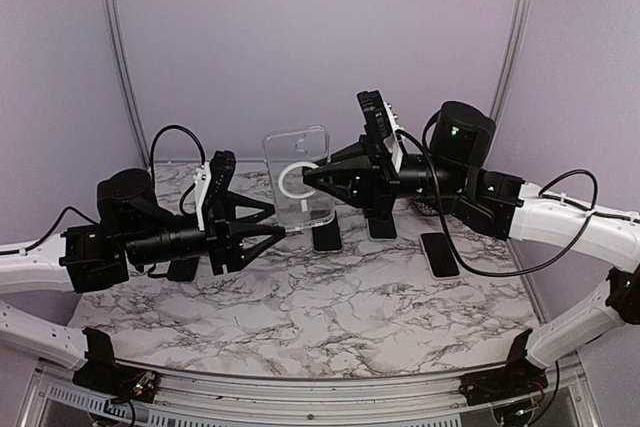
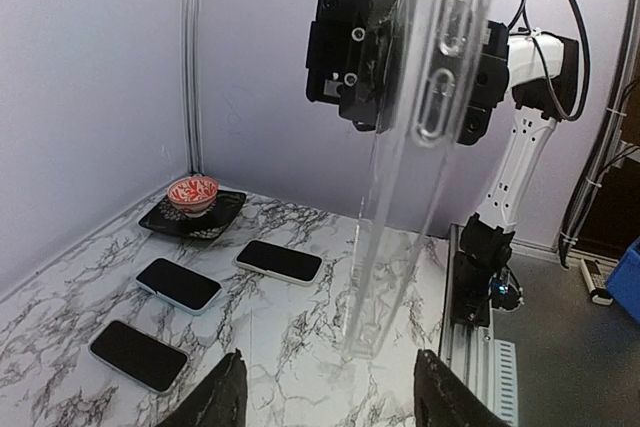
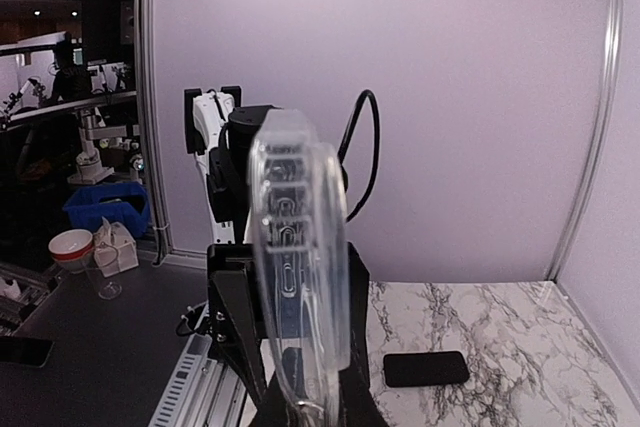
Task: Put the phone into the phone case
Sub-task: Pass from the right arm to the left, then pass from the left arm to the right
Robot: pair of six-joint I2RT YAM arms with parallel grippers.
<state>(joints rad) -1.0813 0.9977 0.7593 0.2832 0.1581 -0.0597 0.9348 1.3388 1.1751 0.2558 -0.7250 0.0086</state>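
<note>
A clear phone case (image 1: 297, 179) with a white ring on its back is held upright above the table. My right gripper (image 1: 306, 175) is shut on its right edge. In the right wrist view the case (image 3: 300, 267) stands edge-on between the fingers (image 3: 225, 337). My left gripper (image 1: 278, 219) is open, just below and left of the case's lower edge, not touching it. In the left wrist view the case (image 2: 400, 197) hangs ahead between the spread fingertips (image 2: 228, 399). Three dark-screened phones (image 1: 327, 235) (image 1: 381, 224) (image 1: 439, 253) lie flat on the marble table behind the case.
Another phone (image 1: 183, 267) lies under the left arm and shows in the right wrist view (image 3: 426, 368). A red-patterned bowl (image 2: 193, 194) sits on a black plate (image 2: 160, 219) at the far right corner. Purple walls close in the table (image 1: 330, 317).
</note>
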